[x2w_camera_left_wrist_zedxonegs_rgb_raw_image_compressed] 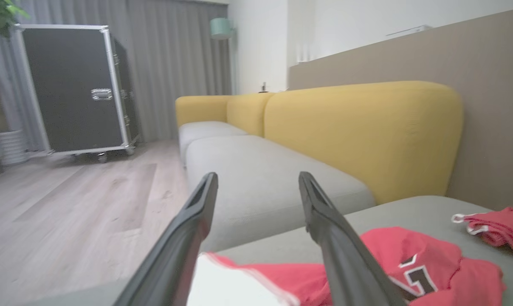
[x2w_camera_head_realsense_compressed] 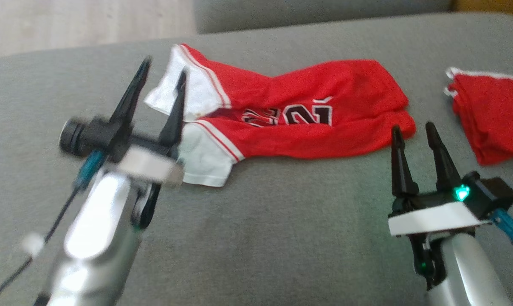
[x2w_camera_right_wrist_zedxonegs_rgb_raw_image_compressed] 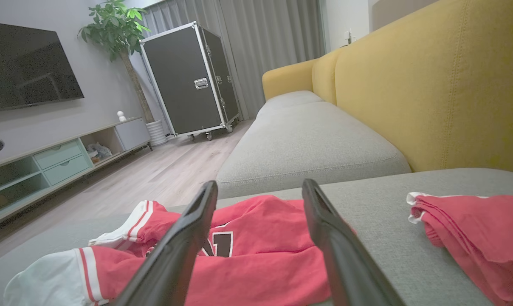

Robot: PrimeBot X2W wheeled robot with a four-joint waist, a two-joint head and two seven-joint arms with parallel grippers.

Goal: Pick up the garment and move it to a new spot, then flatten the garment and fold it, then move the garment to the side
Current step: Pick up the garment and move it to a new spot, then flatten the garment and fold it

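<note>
We are looking at a living room with a wooden floor (x2w_camera_right_wrist_zedxonegs_rgb_raw_image_compressed: 167,170) and grey curtains (x2w_camera_right_wrist_zedxonegs_rgb_raw_image_compressed: 260,42). The work lies on the grey seat (x2w_camera_head_realsense_compressed: 282,238) of a sofa with a yellow backrest (x2w_camera_right_wrist_zedxonegs_rgb_raw_image_compressed: 430,85).

The garment, a red jersey (x2w_camera_head_realsense_compressed: 324,127), lies rumpled across the middle of that seat, doubled over on itself along its length. Its white sleeves (x2w_camera_head_realsense_compressed: 197,89), edged with red stripes, point to our left and its hem to our right. A black number (x2w_camera_head_realsense_compressed: 290,115) outlined in white shows on the upper layer.

Beyond the sofa stand a black flight case (x2w_camera_right_wrist_zedxonegs_rgb_raw_image_compressed: 184,80) on wheels, a wall television (x2w_camera_right_wrist_zedxonegs_rgb_raw_image_compressed: 27,72), a low sideboard (x2w_camera_right_wrist_zedxonegs_rgb_raw_image_compressed: 61,157) and a potted plant (x2w_camera_right_wrist_zedxonegs_rgb_raw_image_compressed: 112,21). A second red garment (x2w_camera_head_realsense_compressed: 490,114) with white trim lies folded on the seat, well apart on the right.

The left gripper (x2w_camera_head_realsense_compressed: 164,70) is over the sleeves, jaws released and grasping nothing. The right gripper (x2w_camera_head_realsense_compressed: 412,126) is just on the near side of the hem, jaws likewise spread and empty.

The left gripper is blurred in the head view and covers part of the sleeves, but it does not touch the cloth. A fold breaks the number, so its digits are hard to read. The second garment is cut off at the picture's right edge.
</note>
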